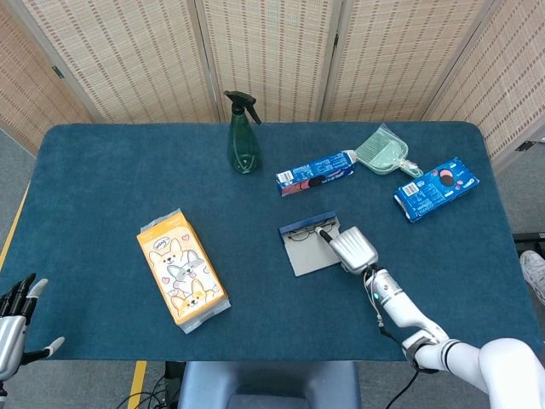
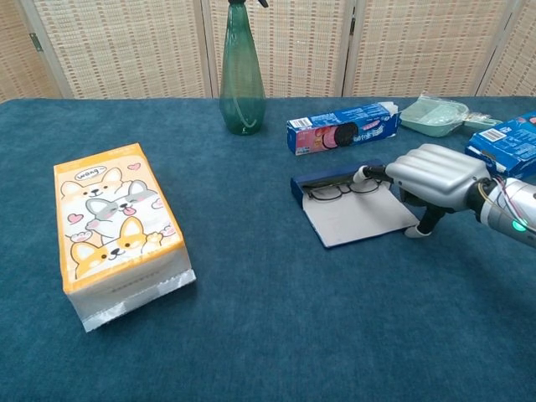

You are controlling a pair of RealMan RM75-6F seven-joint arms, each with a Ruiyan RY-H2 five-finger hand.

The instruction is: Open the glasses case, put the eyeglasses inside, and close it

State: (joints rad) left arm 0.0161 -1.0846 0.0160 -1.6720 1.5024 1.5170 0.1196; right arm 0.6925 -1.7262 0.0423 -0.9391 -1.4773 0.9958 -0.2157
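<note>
The blue glasses case (image 1: 308,254) (image 2: 353,221) lies open mid-table, its grey lid flat toward me. The eyeglasses (image 1: 301,234) (image 2: 334,192) rest in its blue tray along the far edge. My right hand (image 1: 352,248) (image 2: 435,174) hovers low over the lid's right side, fingers stretched out. Its fingertips (image 2: 362,174) touch the tray's right end by the glasses, and the thumb (image 2: 418,230) is down at the lid's right corner; it holds nothing. My left hand (image 1: 13,328) hangs with fingers spread off the table's near-left corner, only in the head view.
An orange pet-print bag (image 1: 181,268) (image 2: 113,230) lies at the left. At the back stand a green spray bottle (image 1: 243,136) (image 2: 241,71), a blue cookie box (image 1: 315,173) (image 2: 343,128), a green dustpan (image 1: 383,153) (image 2: 434,115) and a blue packet (image 1: 436,188) (image 2: 507,142).
</note>
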